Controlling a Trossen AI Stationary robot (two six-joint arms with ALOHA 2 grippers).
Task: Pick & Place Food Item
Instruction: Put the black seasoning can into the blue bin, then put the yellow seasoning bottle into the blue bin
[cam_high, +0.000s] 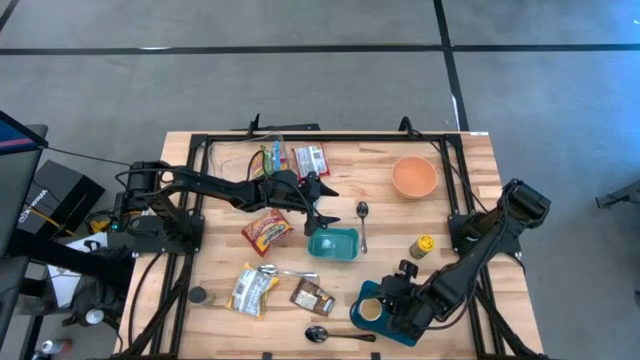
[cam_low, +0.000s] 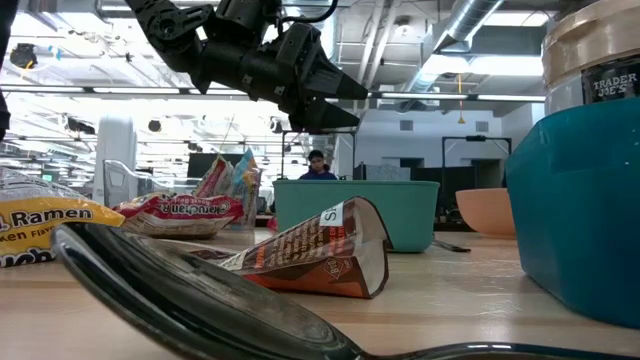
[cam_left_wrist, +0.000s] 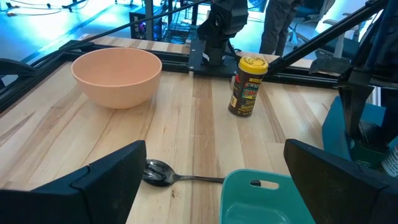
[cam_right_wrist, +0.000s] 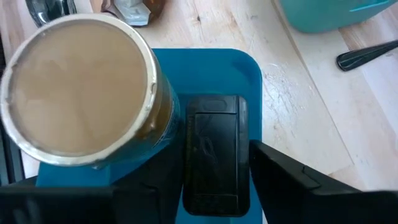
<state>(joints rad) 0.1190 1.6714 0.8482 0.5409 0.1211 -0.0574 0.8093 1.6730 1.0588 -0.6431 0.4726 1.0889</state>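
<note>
A jar with a tan lid (cam_right_wrist: 78, 87) stands upright in a blue bin (cam_right_wrist: 211, 68) near the table's front edge, right of centre (cam_high: 371, 311). My right gripper (cam_right_wrist: 214, 152) slants down just beside the jar, above the bin's floor, fingers partly apart. A black block shows in the gap between them; what it is cannot be told. My left gripper (cam_high: 318, 212) hangs wide open above the far edge of a teal container (cam_high: 333, 243) at mid-table, with nothing between its fingers (cam_left_wrist: 216, 149). My right gripper stands close against the jar's amber side (cam_right_wrist: 163, 124), slanting down from the table's right. The jar and the dark block hide the fingertips, so I cannot tell whether a finger touches the jar.
A red snack packet (cam_high: 267, 230), a yellow ramen packet (cam_high: 252, 288) and a brown packet (cam_high: 312, 296) lie left of the bin. More packets (cam_high: 290, 158) lie at the back. An orange bowl (cam_high: 414, 177), a yellow-capped bottle (cam_high: 423, 246) and spoons (cam_high: 362, 222) (cam_high: 330, 335) lie around.
</note>
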